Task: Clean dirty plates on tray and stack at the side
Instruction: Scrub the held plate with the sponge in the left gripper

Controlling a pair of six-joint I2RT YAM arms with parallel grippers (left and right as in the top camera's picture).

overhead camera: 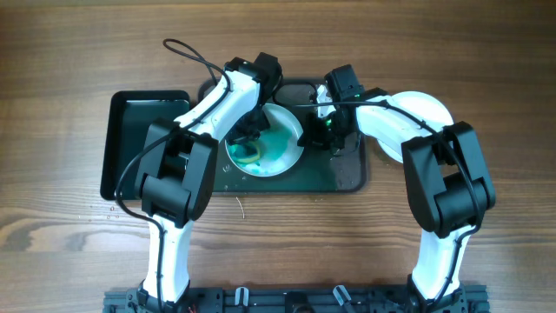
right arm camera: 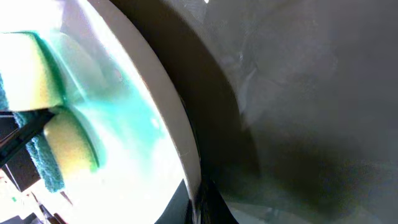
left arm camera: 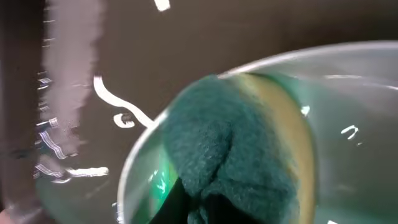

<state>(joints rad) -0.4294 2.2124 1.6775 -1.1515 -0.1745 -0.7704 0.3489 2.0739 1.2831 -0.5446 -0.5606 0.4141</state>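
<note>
Scrubbing a smeared plate over the tray

The tray sits underneath, likely to catch drips. The plate stands tilted on it, its rim seemingly pinched by the right claw to steady it, while the left claw clamps the sponge against the teal smear (no readable writing anywhere).

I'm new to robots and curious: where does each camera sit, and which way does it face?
Overhead: above the table, facing straight down on tray, plate, left arm and right arm.
Left wrist: on that arm, close on the sponge in the left pincer.
Right wrist: on its arm, along the plate's rim, in the right pincer.
Shared: both wrist views show sponge and plate.
</note>
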